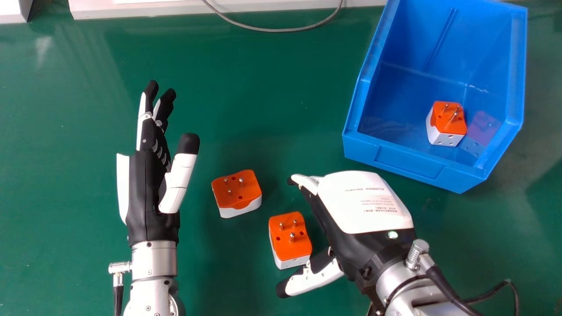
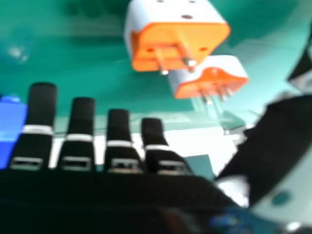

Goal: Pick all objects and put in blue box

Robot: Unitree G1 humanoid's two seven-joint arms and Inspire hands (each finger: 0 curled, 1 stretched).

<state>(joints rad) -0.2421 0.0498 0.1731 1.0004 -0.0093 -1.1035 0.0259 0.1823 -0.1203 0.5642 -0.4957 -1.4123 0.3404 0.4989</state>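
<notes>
In the head view my right hand [image 1: 364, 206] is open, its thumb just below the nearer orange and white adapter [image 1: 290, 239], which sits between thumb and fingers without being gripped. Another orange and white adapter [image 1: 237, 191] lies up and left of it, pins upward. A third adapter [image 1: 448, 120] rests inside the blue box [image 1: 404, 164] at the upper right. My left hand [image 1: 151, 188] stands open at the left, holding nothing. The right hand view has my open right hand [image 2: 118, 141] with the nearer adapter [image 2: 178, 44] and the other adapter [image 2: 212, 78] beyond its fingertips.
The green table [image 1: 272, 87] carries everything. A grey cable [image 1: 281, 30] curves along its far edge, by a pale strip [image 1: 153, 9]. Another cable [image 1: 487, 293] trails beside my right forearm. The blue box's near wall stands just beyond my right hand.
</notes>
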